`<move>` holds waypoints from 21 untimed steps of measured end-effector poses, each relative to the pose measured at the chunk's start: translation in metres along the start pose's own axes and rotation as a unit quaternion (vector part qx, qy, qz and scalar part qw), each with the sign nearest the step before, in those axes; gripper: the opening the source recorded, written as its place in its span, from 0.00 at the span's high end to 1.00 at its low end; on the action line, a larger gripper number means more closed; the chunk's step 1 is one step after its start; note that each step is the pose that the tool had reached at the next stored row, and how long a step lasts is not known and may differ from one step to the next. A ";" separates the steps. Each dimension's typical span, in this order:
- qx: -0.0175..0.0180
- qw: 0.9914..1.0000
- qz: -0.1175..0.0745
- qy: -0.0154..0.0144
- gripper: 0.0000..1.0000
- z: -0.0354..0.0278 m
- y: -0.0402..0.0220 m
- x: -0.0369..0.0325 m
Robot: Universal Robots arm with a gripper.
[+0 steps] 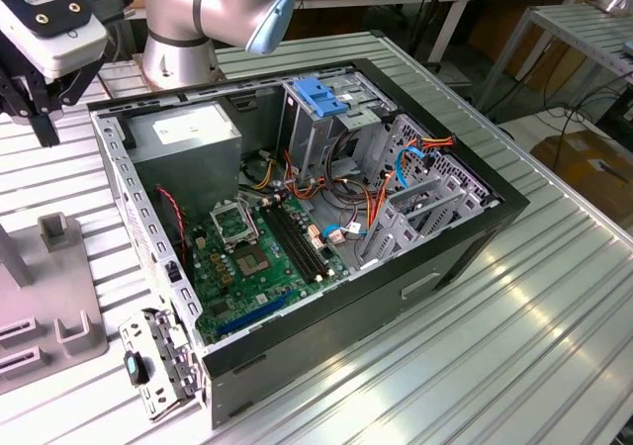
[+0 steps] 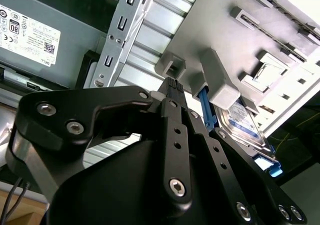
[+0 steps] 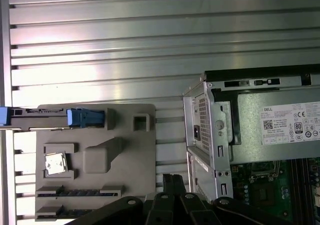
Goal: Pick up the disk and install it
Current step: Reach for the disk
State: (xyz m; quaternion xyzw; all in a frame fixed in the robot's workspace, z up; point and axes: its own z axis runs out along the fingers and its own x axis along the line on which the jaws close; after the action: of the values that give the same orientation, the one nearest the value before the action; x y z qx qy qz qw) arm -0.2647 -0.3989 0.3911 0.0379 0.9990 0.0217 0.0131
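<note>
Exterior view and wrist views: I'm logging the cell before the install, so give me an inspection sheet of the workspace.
surface: ribbed metal table carrying the open computer case.
job's things: disk standing on edge in the grey fixture, outside the case.
clutter: metal bracket at the case's corner.
grippers: gripper near the fixture, not on the disk.
cables: coloured wire bundles inside the case.
surroundings: other benches, cardboard box.

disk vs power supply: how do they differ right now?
The disk stands on edge in the grey fixture outside the case; the power supply lies flat inside it. The disk is thin with blue plastic edges; the power supply is a bulkier, plain grey box. Both are metal with labels.
</note>
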 end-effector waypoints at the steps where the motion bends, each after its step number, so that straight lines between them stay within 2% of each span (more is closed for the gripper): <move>1: 0.000 1.000 0.000 0.000 0.89 0.0000 0.0000 0.0003; 11: 0.000 1.000 0.000 0.000 0.89 -0.0002 -0.0006 0.0085; 21: 0.000 1.000 0.000 0.000 0.89 -0.0003 -0.0008 0.0110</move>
State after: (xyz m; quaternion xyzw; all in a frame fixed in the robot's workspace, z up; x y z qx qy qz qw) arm -0.2758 -0.3989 0.3911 0.0378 0.9990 0.0217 0.0131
